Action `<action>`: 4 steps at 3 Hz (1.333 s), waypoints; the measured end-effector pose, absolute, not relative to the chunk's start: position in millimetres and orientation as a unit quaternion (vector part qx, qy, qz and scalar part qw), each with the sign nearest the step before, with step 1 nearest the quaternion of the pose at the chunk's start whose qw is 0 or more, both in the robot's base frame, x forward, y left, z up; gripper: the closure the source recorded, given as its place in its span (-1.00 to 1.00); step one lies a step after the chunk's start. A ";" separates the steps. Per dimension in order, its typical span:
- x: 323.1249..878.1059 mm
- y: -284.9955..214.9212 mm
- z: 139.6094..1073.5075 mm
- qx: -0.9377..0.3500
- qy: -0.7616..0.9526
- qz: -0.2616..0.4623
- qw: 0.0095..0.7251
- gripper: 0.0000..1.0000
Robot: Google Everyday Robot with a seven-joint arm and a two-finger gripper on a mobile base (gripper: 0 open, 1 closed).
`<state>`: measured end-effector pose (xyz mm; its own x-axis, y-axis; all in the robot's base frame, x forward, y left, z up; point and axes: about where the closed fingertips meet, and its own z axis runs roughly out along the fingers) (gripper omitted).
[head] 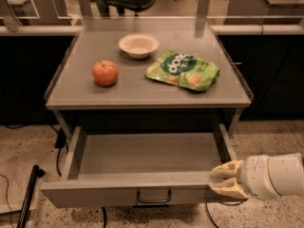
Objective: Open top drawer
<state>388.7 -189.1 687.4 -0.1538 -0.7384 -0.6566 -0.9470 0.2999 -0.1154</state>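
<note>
The top drawer (95,194) of the grey metal cabinet stands pulled far out, showing its plain grey inside (147,153), which holds nothing. A small dark loop handle (154,197) sits at the centre of its front. My gripper (223,179) comes in from the lower right on a white arm. Its tan fingers (229,168) close over the right end of the drawer's front panel, one above the rim and one below. The lower drawers are hidden under the open one.
On the cabinet top (118,93) lie a red apple (105,73), a white bowl (138,44) and a green snack bag (183,70). A black pole (28,194) and cables stand at the lower left on speckled floor. Dark counters flank both sides.
</note>
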 end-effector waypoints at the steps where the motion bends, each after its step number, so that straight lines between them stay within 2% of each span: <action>1: 388.7 -187.7 687.3 -0.568 0.741 0.165 0.317 1.00; 2: 388.7 -187.7 687.3 -0.568 0.741 0.165 0.316 0.65; 4: 388.7 -187.6 687.3 -0.568 0.741 0.165 0.316 -0.26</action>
